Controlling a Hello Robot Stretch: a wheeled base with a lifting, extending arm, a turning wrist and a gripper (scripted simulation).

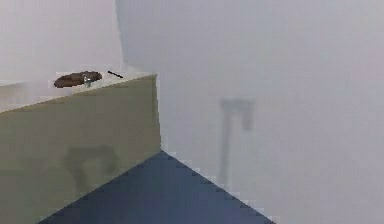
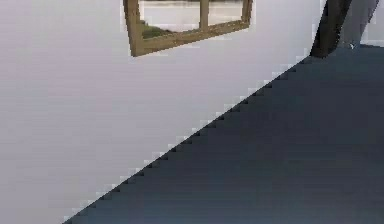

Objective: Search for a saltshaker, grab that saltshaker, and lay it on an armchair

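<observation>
where a cream counter [image 1: 90, 130] meets the wall [image 1: 260, 70], a brown roundish thing [image 1: 72, 80] is seen at the forward view's ten o'clock.

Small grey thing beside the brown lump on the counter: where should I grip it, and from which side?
Likely its top, coming from the counter's near edge. The grey thing sits right at that edge, with the brown lump close beside it. Its shape is too small to tell, so go nearer first.

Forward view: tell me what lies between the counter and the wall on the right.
That stretch is bare: just dark blue floor runs between the beige counter and the white wall, as the forward view shows.
</observation>
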